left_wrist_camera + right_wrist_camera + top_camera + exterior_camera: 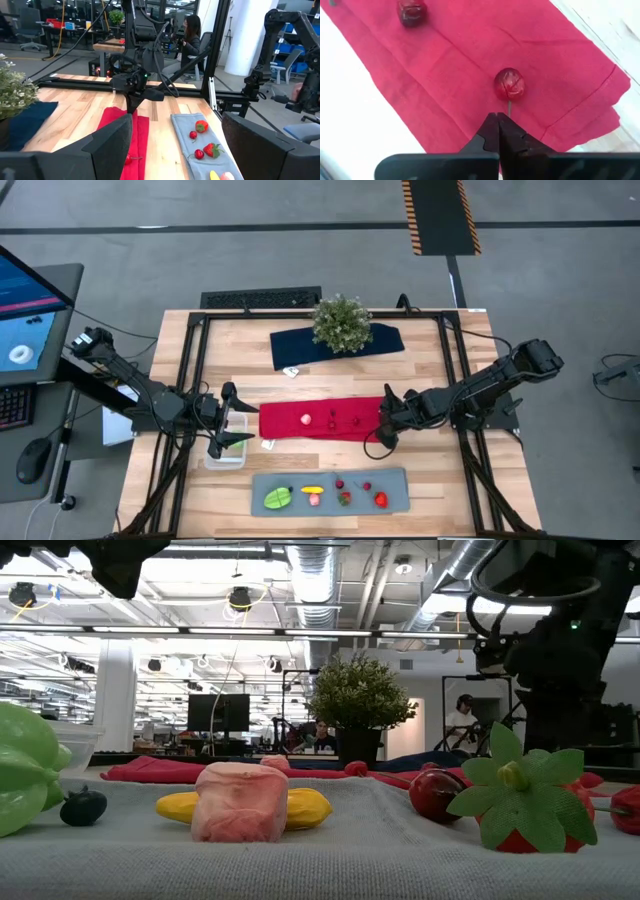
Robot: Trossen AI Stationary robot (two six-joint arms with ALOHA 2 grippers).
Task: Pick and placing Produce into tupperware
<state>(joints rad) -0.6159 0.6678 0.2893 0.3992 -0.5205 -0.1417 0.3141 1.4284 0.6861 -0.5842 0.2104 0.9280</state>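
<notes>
My right gripper [498, 120] was down at the red cloth [470, 75], its fingertips pressed fully together right at the thin stem of the nearest red cherry [509, 84]. Whether the stem was actually pinched I could not tell, since only a short piece of it showed beyond my tips. To do this step well, I judged I should lift slowly and straight up, watching that the cherry rose with me; if it stayed on the cloth, I would reopen and come in lower on the stem.

The cherry was small, round and glossy, a little dimpled, lying near the cloth's end. A second cherry [412, 11] lay farther along the cloth.

My left gripper [228, 430] waited with jaws spread wide and empty over the clear tupperware [224, 455], just off the cloth's other end. More produce sat on the grey mat [330, 493] beside the cloth.
</notes>
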